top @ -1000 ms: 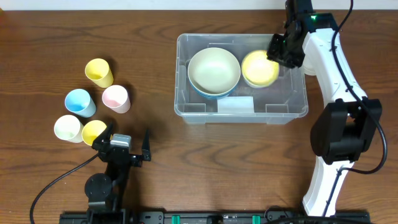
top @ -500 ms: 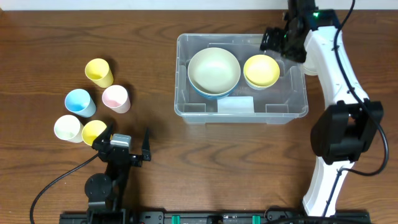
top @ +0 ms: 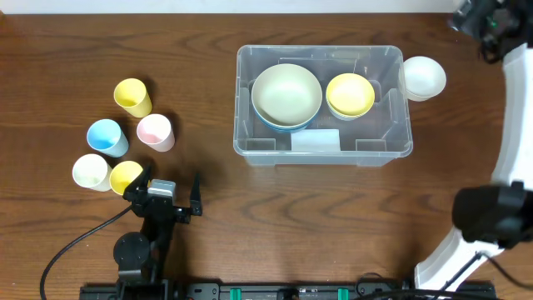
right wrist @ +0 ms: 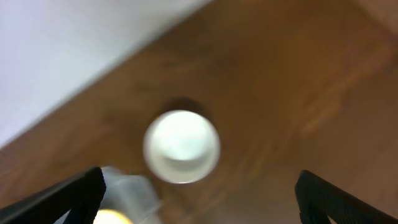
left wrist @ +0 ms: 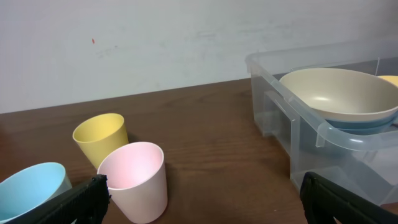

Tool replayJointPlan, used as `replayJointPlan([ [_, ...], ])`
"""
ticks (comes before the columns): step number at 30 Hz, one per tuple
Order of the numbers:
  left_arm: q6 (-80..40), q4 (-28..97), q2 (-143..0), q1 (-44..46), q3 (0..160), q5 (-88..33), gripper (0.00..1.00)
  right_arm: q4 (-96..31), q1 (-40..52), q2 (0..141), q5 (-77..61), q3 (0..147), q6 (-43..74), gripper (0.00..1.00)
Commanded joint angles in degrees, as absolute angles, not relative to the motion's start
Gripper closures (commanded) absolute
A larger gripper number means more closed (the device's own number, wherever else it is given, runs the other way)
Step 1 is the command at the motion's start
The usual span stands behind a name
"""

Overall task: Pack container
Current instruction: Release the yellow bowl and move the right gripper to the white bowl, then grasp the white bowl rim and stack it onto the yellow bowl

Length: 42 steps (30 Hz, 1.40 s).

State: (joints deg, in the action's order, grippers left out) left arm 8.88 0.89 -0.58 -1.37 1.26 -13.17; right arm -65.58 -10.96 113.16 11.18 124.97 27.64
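Container [top: 387,133] holds a cream bowl [top: 286,93] and a yellow bowl [top: 349,94]; a white bowl [top: 423,77] sits on the counter [top: 333,217] just beside it. Left gripper [left wrist: 204,194] and right gripper [right wrist: 199,193] gape empty.

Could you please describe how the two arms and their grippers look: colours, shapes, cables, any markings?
The right arm has smooth white shells, a rounded black joint and a black wrist. The left arm is black and compact, with a grey block near its end and a black cable looping away. The fingers on both arms are black. No readable markings show.
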Motion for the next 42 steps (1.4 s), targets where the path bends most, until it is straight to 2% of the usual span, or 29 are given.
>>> replayJointPlan([
  [1,9.2,2.8,-0.2,-1.6,0.2,-13.9,0.02,-66.5,-15.0,121.2,3.1,121.9,29.0,0.02],
  [6,9.2,2.8,-0.2,-1.6,0.2,-13.9,0.02,-66.5,-17.4,129.7,-4.8,121.8,25.6,0.05],
  [17,9.2,2.8,-0.2,-1.6,0.2,-13.9,0.02,-66.1,-17.1,139.6,-4.2,121.8,25.6,0.04],
  [21,9.2,2.8,-0.2,-1.6,0.2,-13.9,0.02,-66.0,-17.2,140.2,-3.6,121.8,25.6,0.08],
  [24,9.2,2.8,-0.2,-1.6,0.2,-13.9,0.02,-66.1,-17.3,140.2,-2.6,121.8,25.7,0.25],
  [27,9.2,2.8,-0.2,-1.6,0.2,-13.9,0.02,-67.0,-17.3,140.2,0.1,121.8,27.9,0.58],
  [28,9.2,2.8,-0.2,-1.6,0.2,-13.9,0.02,-67.2,-17.3,140.2,0.8,121.8,28.4,0.64],
  [31,9.2,2.8,-0.2,-1.6,0.2,-13.9,0.02,-68.7,-17.4,140.2,3.6,121.8,30.2,0.92],
  [32,9.2,2.8,-0.2,-1.6,0.2,-13.9,0.02,-69.3,-17.5,140.1,4.4,121.8,30.7,0.99],
  [37,9.2,2.8,-0.2,-1.6,0.2,-13.9,0.02,-73.3,-19.2,139.7,5.3,125.4,30.9,0.99],
  [42,9.2,2.8,-0.2,-1.6,0.2,-13.9,0.02,-80.9,-21.8,135.3,4.4,137.1,30.8,0.99],
])
